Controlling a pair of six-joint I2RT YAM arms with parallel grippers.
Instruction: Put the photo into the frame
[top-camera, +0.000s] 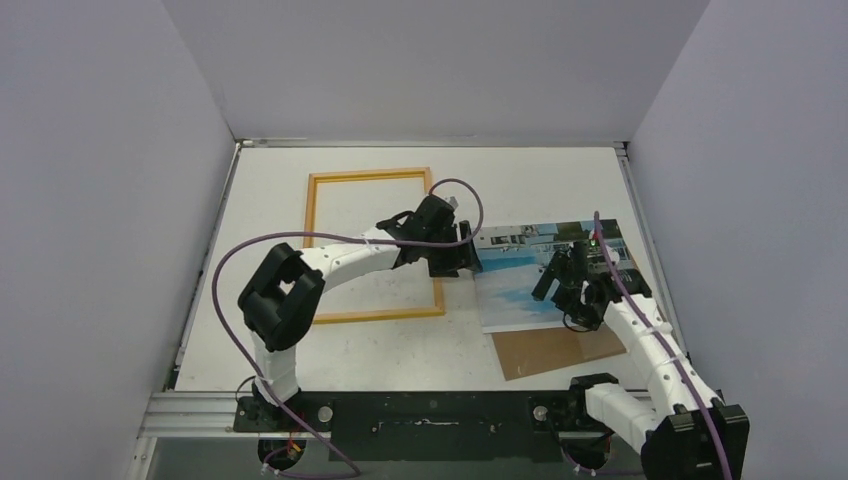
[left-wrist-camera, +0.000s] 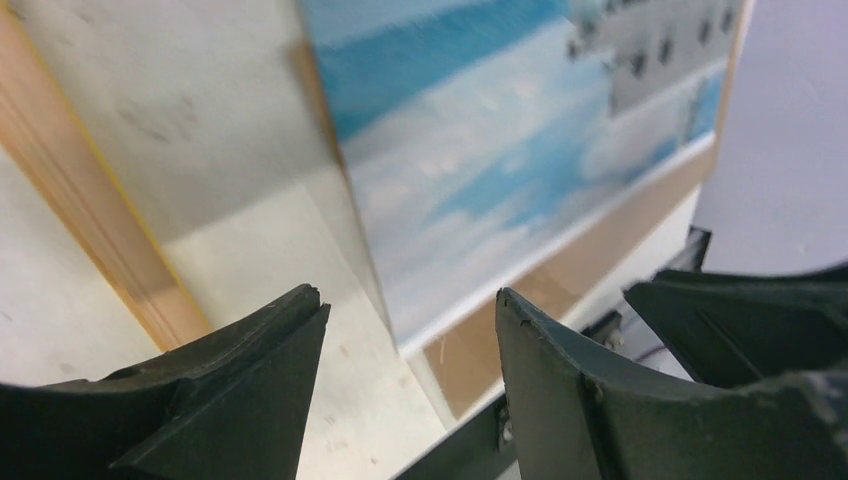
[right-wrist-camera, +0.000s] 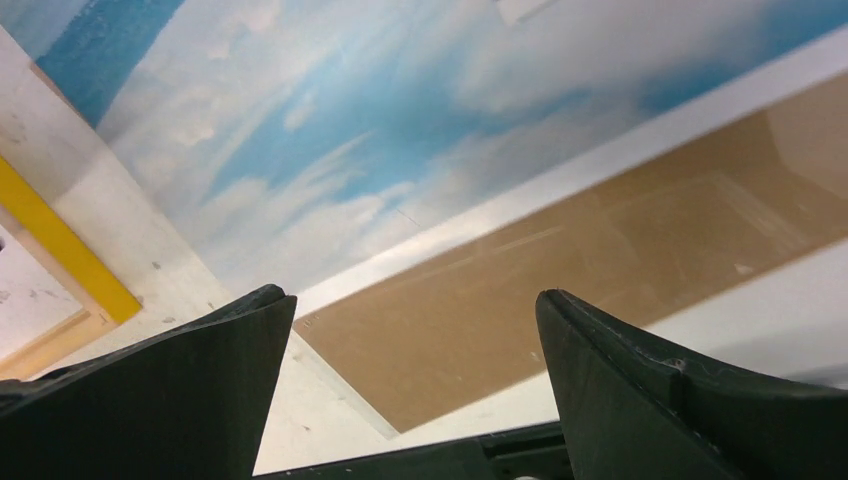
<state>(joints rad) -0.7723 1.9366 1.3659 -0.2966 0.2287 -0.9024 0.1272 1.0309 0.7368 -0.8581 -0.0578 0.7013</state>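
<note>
Photo (left-wrist-camera: 480, 150) looks thin, light and bendy. Grab its edge just ahead of the open, empty left claw (left-wrist-camera: 410, 300). The right claw (right-wrist-camera: 412, 300) is open too.

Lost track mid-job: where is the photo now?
In the top view, the photo lies face up on the right of the table, right of the frame, its near edge overlapping the brown backing board.

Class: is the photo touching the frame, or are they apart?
Apart. The left wrist view shows a strip of bare table between the frame and the photo.
</note>
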